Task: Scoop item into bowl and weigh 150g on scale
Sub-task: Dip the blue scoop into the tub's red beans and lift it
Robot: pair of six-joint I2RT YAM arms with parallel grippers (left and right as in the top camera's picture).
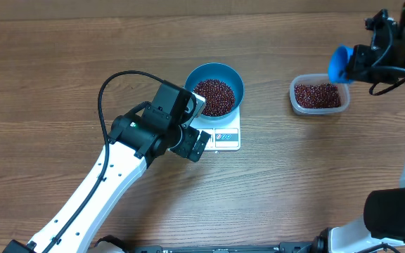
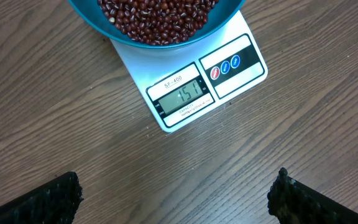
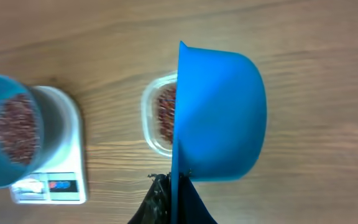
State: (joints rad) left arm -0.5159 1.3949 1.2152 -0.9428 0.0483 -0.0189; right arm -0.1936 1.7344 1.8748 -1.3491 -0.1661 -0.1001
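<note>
Blue scoop (image 3: 219, 112) pinched in right gripper (image 3: 168, 200) by the tub (image 1: 293, 95), left gripper (image 2: 176, 190) spread wide, empty, over the table (image 2: 42, 93) near the scale (image 2: 166, 81), bowl (image 1: 216, 68) of beans (image 1: 214, 96) on it

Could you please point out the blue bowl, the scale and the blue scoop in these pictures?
blue bowl (image 1: 216, 70): overhead view, bare inner wall above the beans (image 1: 214, 97).
scale (image 2: 184, 98): left wrist view, its display strip.
blue scoop (image 3: 222, 112): right wrist view, the cup's outer wall.
</note>
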